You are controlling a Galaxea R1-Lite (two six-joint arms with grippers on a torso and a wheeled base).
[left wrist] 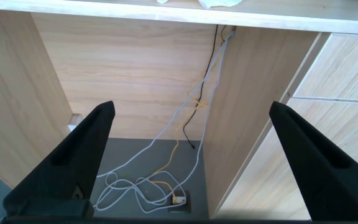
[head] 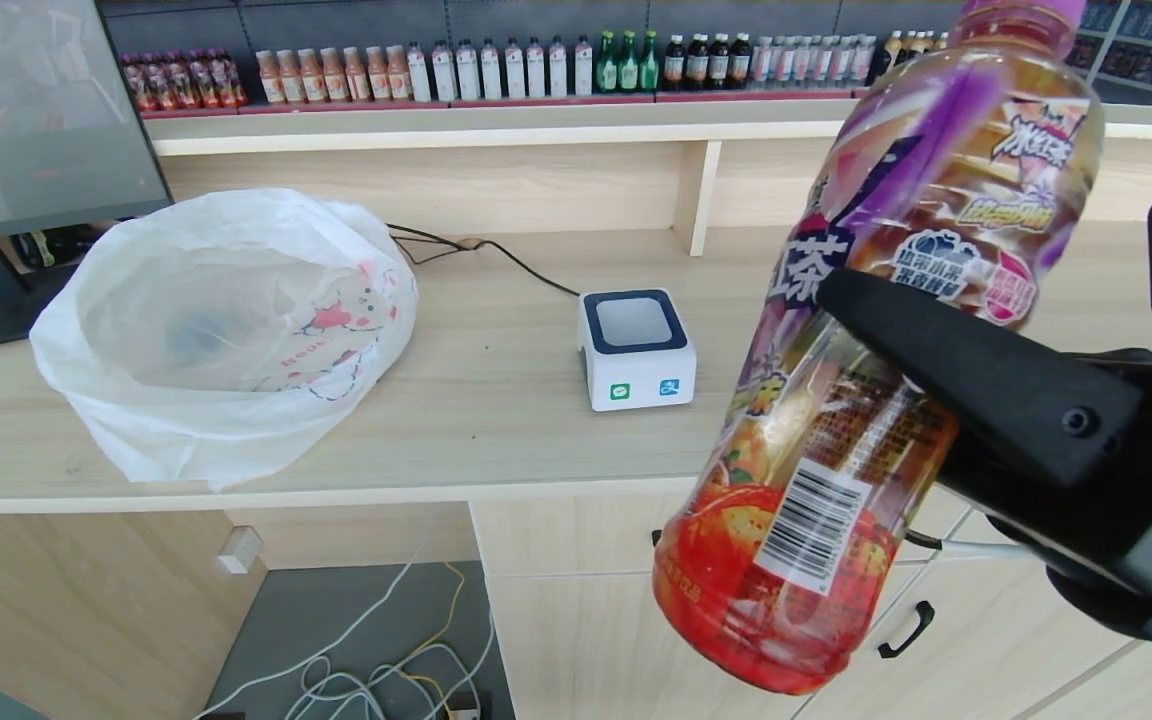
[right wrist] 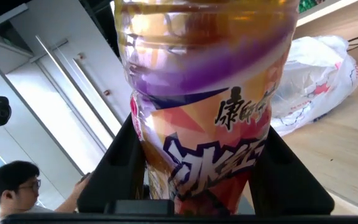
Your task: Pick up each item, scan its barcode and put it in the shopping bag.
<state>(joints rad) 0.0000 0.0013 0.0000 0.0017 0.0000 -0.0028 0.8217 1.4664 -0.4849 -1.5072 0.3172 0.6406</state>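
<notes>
While raised, right jaws around tilted bottle [head: 836,480]

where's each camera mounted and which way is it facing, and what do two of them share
Head view: on the robot's head, facing forward and down at the counter, shopping bag and scanner; the right gripper holds the bottle.
Left wrist view: on the left wrist, facing cables under the counter; open left gripper frames them.
Right wrist view: on the right wrist, facing the bottle between its fingers, shopping bag beyond.
Shared: head and right wrist views both show bottle and shopping bag.
</notes>
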